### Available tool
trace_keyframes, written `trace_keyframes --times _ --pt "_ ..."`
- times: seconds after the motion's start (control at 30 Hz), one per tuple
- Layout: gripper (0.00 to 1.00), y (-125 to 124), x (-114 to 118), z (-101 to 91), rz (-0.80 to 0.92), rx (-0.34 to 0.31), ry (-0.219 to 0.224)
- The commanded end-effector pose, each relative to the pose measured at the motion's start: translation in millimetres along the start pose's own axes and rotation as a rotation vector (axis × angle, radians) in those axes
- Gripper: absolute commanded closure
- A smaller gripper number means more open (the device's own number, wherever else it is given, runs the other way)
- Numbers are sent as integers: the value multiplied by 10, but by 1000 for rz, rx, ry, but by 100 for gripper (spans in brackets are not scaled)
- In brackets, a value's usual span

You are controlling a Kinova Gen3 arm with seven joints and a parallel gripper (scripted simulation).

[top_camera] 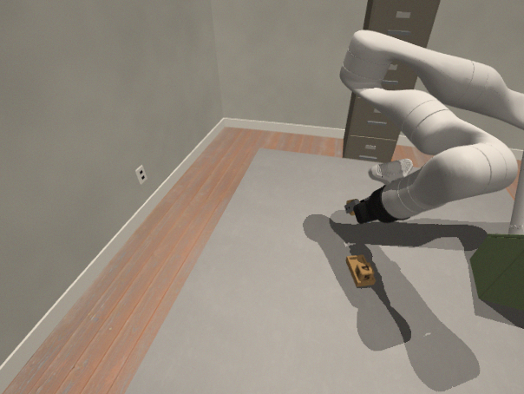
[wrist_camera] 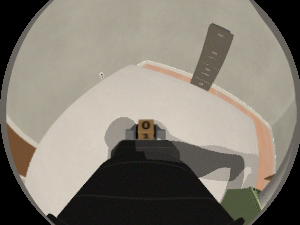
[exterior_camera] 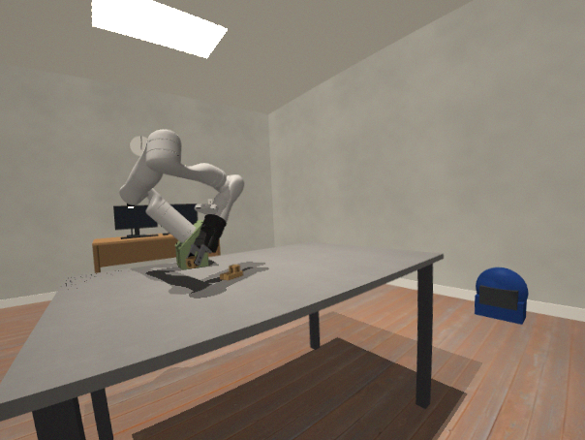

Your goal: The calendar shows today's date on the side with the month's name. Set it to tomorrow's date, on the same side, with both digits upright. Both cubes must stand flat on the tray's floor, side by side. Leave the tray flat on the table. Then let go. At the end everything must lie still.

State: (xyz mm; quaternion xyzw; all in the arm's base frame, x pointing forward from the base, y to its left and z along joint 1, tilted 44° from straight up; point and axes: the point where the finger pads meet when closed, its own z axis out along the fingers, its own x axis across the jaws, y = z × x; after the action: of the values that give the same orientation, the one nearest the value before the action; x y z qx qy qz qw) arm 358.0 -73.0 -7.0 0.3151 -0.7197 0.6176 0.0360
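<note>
"What's the hand (top_camera: 351, 207) (exterior_camera: 196, 261) (wrist_camera: 146, 129) doing?"

"Pinching a wooden cube (top_camera: 349, 201) (exterior_camera: 191, 263) (wrist_camera: 146, 128) between its fingers, up off the table (top_camera: 260, 269) (exterior_camera: 300, 283) (wrist_camera: 95, 106). From the wrist I can read a 0, with a 1 on the face below"

"And the calendar?"

"Its tray (top_camera: 365, 284) (exterior_camera: 226, 277) is on the table, well apart from the hand, with the other cube (top_camera: 365, 272) (exterior_camera: 234, 268) at one end. Those digits are too small for me to be sure of"
</note>
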Motion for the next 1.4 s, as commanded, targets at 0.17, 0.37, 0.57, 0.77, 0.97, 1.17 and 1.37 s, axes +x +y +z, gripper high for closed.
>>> trace_keyframes --times 0.17,0.37,0.57,0.77,0.97,1.17,1.37 --pt "43 -118 1 12 27 -116 -5" --pt "43 -114 5 18 26 -145 -1" --pt "43 -111 11 28 24 -228 4" --pt "43 -136 5 23 25 -353 -4" --pt "43 -147 2 19 26 -378 -8" --pt "43 -143 5 23 25 -396 -6" --pt "43 -135 15 35 22 -493 1"
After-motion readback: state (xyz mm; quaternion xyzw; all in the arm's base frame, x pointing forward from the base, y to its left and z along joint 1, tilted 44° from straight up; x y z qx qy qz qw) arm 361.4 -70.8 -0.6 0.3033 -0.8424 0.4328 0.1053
